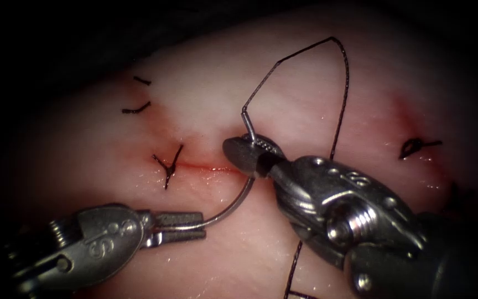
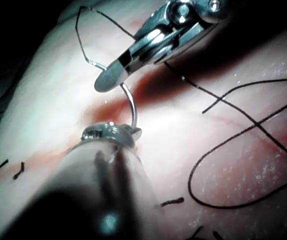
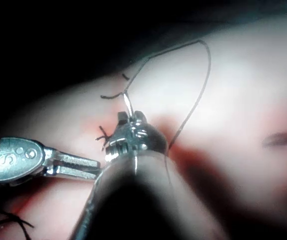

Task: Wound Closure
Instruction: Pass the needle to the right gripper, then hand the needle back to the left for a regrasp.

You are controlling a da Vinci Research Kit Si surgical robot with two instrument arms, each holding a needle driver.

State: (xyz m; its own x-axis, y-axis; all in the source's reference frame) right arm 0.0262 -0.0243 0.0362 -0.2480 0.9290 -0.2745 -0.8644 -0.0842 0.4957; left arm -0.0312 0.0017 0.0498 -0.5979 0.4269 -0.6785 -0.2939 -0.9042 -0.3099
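Left tool [image 2: 114,136] grips needle [image 2: 131,106] near tip; right tool [image 2: 114,75] clamps swaged end; thread [image 2: 223,150] loops across tissue [image 2: 48,100].

Dark surround [image 1: 40,44] beyond the tissue.

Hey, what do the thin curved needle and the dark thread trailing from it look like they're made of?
The thin curved needle looks like polished steel: silver-grey, with a bright glint along its arc. The left tool grips it near one end, the right tool near the thread end, over the cut. The dark thread looks like a fine, matt black suture strand holding a springy loop; monofilament or braided, I cannot tell.
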